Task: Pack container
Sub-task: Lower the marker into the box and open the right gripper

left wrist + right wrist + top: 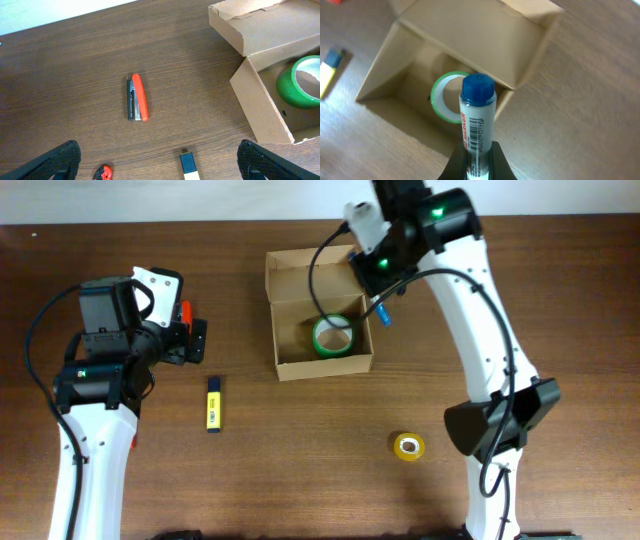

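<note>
The tan cardboard box (300,275) stands open at the table's centre back, its flap lid folded away at the far side. A green tape roll (333,337) lies inside it. My right gripper (377,292) is over the box's right wall, shut on a white marker with a blue cap (382,314). In the right wrist view the marker (477,115) points up the picture from the gripper (477,162) above the box (485,50) and the green tape (445,97). My left gripper (192,340) is open and empty, left of the box; its fingers frame the left wrist view (160,167).
A yellow marker with a dark blue cap (213,402) lies left of the box, also in the left wrist view (188,167). A yellow tape roll (408,447) lies front right. A red stapler-like tool (137,97) and a small red-black piece (104,173) lie near the left gripper.
</note>
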Motion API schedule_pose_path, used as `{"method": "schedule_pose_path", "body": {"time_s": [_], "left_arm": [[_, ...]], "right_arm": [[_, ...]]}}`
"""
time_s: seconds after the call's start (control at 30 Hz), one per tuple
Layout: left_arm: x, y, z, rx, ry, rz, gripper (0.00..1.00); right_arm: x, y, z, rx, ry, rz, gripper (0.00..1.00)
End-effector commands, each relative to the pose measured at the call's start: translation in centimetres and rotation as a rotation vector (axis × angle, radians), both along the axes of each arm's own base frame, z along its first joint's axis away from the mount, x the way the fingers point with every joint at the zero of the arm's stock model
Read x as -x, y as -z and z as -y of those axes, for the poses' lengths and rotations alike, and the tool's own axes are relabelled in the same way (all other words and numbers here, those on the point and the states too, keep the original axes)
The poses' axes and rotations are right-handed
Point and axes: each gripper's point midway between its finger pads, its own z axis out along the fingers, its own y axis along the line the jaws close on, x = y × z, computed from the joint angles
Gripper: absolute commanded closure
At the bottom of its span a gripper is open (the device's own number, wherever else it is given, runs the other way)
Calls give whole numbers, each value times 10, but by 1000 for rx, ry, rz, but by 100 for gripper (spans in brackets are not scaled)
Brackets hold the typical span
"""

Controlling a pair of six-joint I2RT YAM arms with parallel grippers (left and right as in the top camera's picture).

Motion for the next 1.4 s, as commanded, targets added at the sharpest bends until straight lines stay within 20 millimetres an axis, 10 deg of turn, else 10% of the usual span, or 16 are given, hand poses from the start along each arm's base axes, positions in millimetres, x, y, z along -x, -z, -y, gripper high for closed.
{"method": "schedule_pose_path", "body": {"time_s": [0.0, 0.17, 0.5, 0.77, 1.37], "left_arm": [[-2, -3, -1, -9, 10, 7, 1], [-1, -3, -1, -9, 11, 3, 1], [-1, -3, -1, -8, 11, 3, 1], [0, -1, -1, -8, 11, -5, 1], [2, 1, 0, -7, 11, -15, 1]], "right_arm": [[4, -4, -16, 90, -183, 79, 96], [21, 8, -52, 160, -471, 116, 96], [58, 98, -103, 188, -700, -104, 96], [86, 153, -85, 243, -747, -279, 96], [96, 169, -83, 235, -740, -351, 96]]}}
